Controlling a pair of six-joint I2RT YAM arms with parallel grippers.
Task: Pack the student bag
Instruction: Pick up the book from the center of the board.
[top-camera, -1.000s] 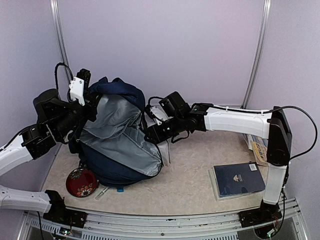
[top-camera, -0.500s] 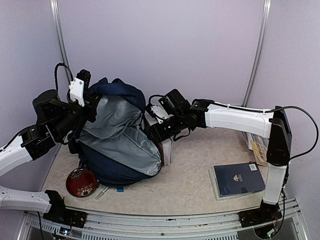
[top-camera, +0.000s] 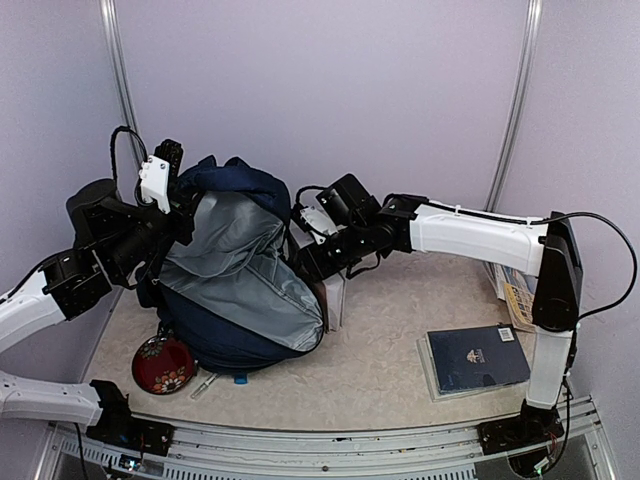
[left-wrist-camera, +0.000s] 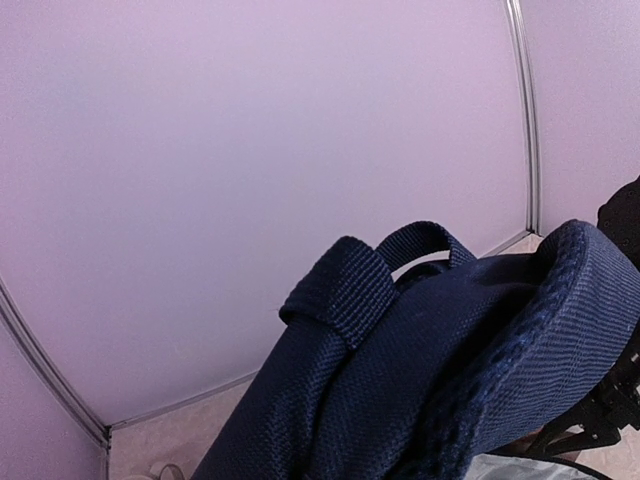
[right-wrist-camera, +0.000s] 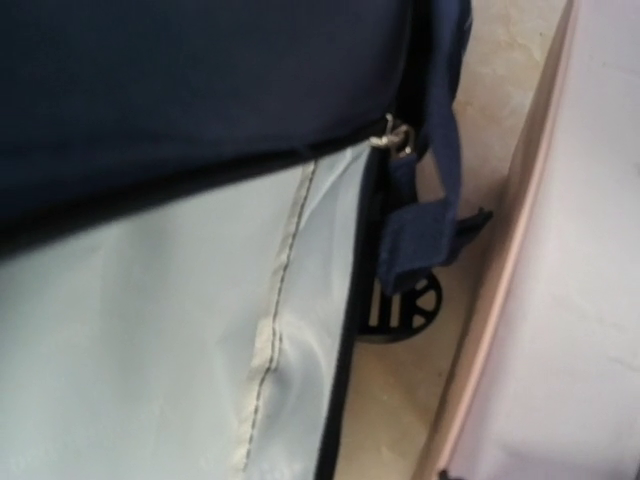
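While it slumps at the left of the surface (top-camera: 390, 345), the navy backpack (top-camera: 235, 265) shows its grey lining turned outward; whatever it holds cannot be seen. The left pincer (top-camera: 186, 200) is clenched on its top edge. The right pincer (top-camera: 305, 265) sits against the bag's right side, jaws part open. A blue book (top-camera: 477, 357) lies well apart.

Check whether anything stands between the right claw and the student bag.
Nothing visible does. The right claw is right at the student bag, on its right-hand side in the top view, and bag fabric fills most of its wrist view.
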